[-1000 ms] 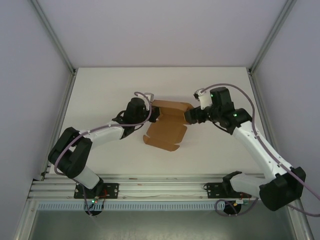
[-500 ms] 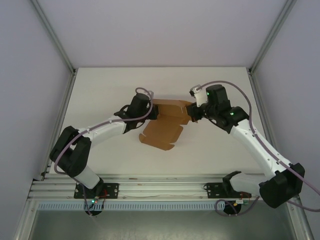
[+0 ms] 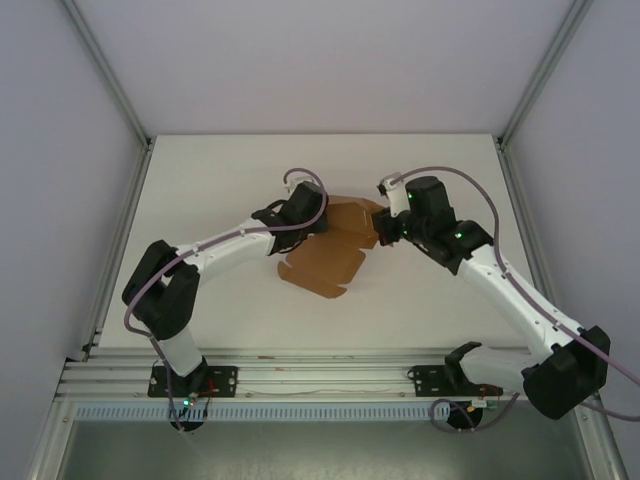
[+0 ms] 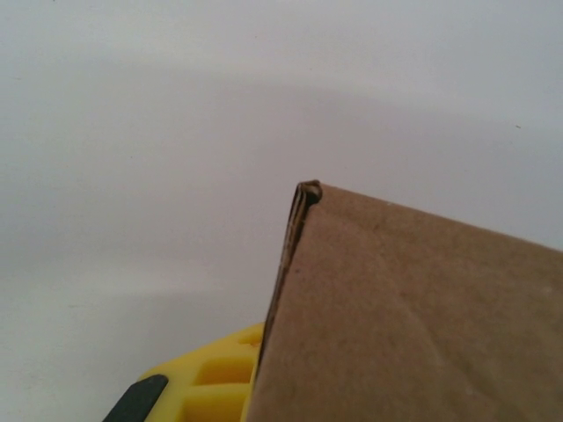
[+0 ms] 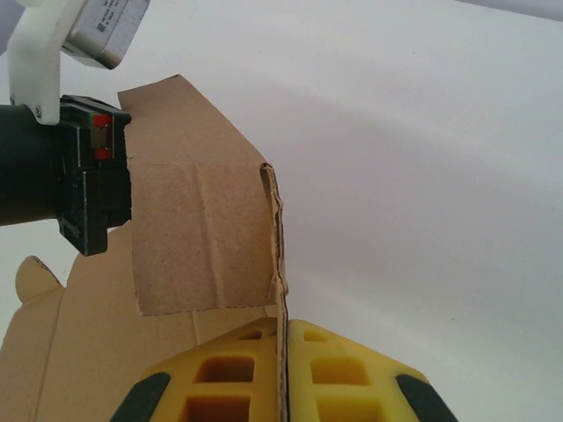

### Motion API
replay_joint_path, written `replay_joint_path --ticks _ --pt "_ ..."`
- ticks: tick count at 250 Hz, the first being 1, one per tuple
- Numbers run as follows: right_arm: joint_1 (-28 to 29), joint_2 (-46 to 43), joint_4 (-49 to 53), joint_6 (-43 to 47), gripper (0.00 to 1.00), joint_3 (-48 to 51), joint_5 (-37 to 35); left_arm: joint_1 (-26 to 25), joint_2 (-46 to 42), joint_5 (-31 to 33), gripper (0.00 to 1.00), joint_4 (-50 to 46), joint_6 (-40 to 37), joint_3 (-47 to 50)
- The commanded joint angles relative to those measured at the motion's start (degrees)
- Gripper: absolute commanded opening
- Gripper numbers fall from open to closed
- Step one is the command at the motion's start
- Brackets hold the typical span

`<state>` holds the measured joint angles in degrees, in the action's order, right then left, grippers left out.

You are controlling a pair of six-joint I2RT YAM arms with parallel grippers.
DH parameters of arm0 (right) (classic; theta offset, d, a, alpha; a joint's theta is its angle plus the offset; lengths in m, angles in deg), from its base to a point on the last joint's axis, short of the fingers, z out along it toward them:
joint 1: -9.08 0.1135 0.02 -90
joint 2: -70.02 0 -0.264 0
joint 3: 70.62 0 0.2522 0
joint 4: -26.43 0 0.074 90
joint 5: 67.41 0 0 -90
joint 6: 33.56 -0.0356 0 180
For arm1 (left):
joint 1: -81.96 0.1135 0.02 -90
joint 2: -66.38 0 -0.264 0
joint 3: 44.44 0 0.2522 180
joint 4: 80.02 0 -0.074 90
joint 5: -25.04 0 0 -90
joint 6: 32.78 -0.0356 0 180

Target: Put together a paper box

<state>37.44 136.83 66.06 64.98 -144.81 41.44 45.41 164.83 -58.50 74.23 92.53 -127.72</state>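
The paper box (image 3: 325,258) is a plain brown die-cut sheet, partly folded, lying mid-table between both arms. My left gripper (image 3: 312,216) is at its far left corner. In the left wrist view a raised cardboard flap (image 4: 413,316) stands against one yellow finger (image 4: 207,378) and hides the other finger. My right gripper (image 3: 384,230) holds the sheet's far right side. In the right wrist view its yellow fingers (image 5: 220,378) are shut on an upright cardboard edge (image 5: 278,255), and the left gripper's black body (image 5: 53,167) shows beyond a folded panel.
The white table (image 3: 220,170) is bordered by a metal frame with posts (image 3: 110,90) at the back corners. An aluminium rail (image 3: 320,385) carrying both arm bases runs along the near edge. Light purple cables (image 3: 450,172) loop above the wrists.
My left gripper has turned almost in place at the sheet's far edge, and the far panel now stands more folded. The right gripper has barely shifted.
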Motion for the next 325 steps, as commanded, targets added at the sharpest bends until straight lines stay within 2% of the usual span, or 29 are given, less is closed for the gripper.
replay_joint_path --ticks 1,6,15,30,48,71,94,124,160,221,264,295,325 --pt "1.0 -1.1 -1.9 -0.6 0.00 -0.1 -0.1 1.6 -1.7 4.6 0.00 2.6 -3.3 5.6" --pt "1.0 -1.1 -2.0 -0.6 0.00 0.0 -1.2 1.4 -2.7 3.8 0.00 4.5 -3.4 7.0" --pt "1.0 -1.1 -2.1 -0.8 0.07 0.1 -3.2 1.2 -4.6 2.6 0.00 7.8 -5.2 9.2" --pt "0.8 -1.5 -2.1 -0.2 0.30 0.7 -6.2 1.2 -7.9 0.6 0.00 12.6 -6.7 13.2" --pt "0.6 -3.5 -2.6 0.7 0.50 2.5 -8.9 1.2 -11.4 -0.9 0.00 17.2 -8.1 17.3" --pt "0.4 -7.0 -2.9 1.0 0.74 4.1 -9.1 1.3 -14.8 -0.6 0.00 19.1 -8.4 20.4" --pt "0.3 -10.4 -4.2 0.6 1.00 5.0 -5.1 1.2 -16.3 0.4 0.00 18.1 -9.0 21.1" --pt "0.3 -12.1 -6.8 -1.2 1.00 4.6 -1.9 1.0 -16.5 1.7 0.00 17.1 -9.8 21.3" --pt "0.3 -8.3 -4.9 -1.4 1.00 1.2 -1.6 0.5 -16.9 2.2 0.00 16.9 -9.2 21.2" --pt "0.2 -1.8 -6.8 0.7 1.00 2.8 -6.8 0.5 -17.9 1.7 0.00 16.6 -7.8 20.9" --pt "0.2 2.7 -8.5 1.2 1.00 1.4 -2.4 0.4 -18.2 0.9 0.00 17.1 -8.5 20.9" --pt "0.3 4.7 -14.0 -1.6 1.00 2.5 -0.4 0.4 -18.0 0.2 0.00 17.5 -7.8 20.5" --pt "0.6 5.0 -26.8 -7.0 1.00 7.2 0.7 0.4 -17.9 -2.0 0.00 19.1 -7.0 20.4"
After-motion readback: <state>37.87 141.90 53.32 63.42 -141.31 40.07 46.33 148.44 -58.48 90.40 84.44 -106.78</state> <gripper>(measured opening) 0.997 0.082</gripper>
